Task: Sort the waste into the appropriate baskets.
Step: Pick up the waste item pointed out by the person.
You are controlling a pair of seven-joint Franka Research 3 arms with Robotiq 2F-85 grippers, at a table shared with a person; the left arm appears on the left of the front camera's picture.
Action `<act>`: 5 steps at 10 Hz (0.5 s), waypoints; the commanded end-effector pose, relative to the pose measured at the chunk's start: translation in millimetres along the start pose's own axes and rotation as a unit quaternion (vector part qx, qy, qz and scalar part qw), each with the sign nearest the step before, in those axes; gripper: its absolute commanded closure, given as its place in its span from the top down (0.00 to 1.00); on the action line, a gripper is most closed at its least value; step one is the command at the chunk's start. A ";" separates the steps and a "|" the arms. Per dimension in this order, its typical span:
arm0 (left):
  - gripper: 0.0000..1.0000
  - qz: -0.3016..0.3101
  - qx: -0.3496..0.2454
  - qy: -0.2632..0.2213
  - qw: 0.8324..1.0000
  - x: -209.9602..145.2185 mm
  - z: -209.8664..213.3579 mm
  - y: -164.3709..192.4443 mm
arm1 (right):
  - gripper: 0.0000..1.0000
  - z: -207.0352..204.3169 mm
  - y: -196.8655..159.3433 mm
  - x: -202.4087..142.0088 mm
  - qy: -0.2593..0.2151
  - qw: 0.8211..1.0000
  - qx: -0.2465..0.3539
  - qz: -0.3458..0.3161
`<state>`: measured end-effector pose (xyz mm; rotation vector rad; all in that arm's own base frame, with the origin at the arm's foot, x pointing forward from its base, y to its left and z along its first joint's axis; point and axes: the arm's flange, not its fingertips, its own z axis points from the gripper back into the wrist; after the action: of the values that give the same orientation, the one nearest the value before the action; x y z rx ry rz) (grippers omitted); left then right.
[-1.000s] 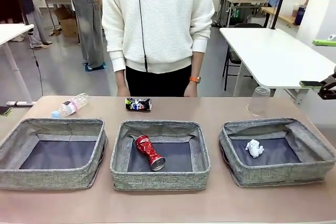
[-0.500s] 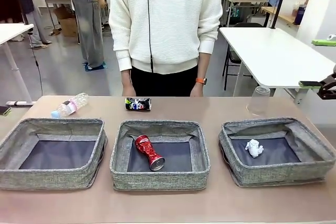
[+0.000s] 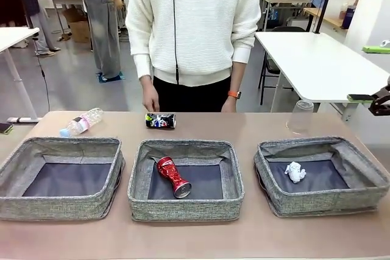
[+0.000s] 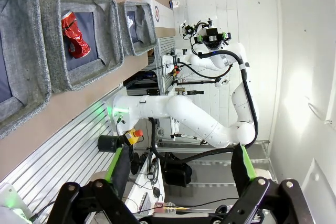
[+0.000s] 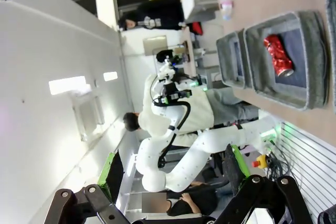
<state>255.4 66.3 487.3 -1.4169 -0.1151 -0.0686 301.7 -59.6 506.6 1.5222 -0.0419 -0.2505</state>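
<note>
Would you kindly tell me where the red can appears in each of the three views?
Front view: red can lies in the middle basket, picture centre.
Left wrist view: red can upper left, middle basket.
Right wrist view: red can upper right, middle basket.
Shared landmark: the middle basket.

A person [image 3: 195,22] in a white sweater stands behind the brown table [image 3: 244,125].

The front camera sits at the near edge of the tabletop [image 3: 195,238], close to the middle basket [image 3: 186,148], and faces across it toward the person [image 3: 195,22] beyond. Both wrist cameras are well back from that basket, out toward the tabletop's left and right ends and rolled sideways. One sights past the left pincer [image 4: 180,156], the other past the right pincer [image 5: 173,166]. All three views share the middle basket and its red can [image 3: 173,176].
</note>
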 end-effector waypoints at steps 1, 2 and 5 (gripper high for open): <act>1.00 0.000 -0.009 -0.002 1.000 -2.1 -2.8 -1.8 | 1.00 -1.2 5.9 -1.2 0.000 1.000 0.010 -0.009; 1.00 0.000 -0.009 -0.002 1.000 -2.1 -2.8 -1.8 | 1.00 -1.2 5.9 -1.2 0.000 1.000 0.010 -0.009; 1.00 0.000 -0.009 -0.002 1.000 -2.1 -2.8 -1.8 | 1.00 -1.2 5.9 -1.2 0.000 1.000 0.010 -0.009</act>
<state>255.4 66.3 487.3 -1.4169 -0.1151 -0.0686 301.6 -59.6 506.6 1.5224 -0.0417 -0.2504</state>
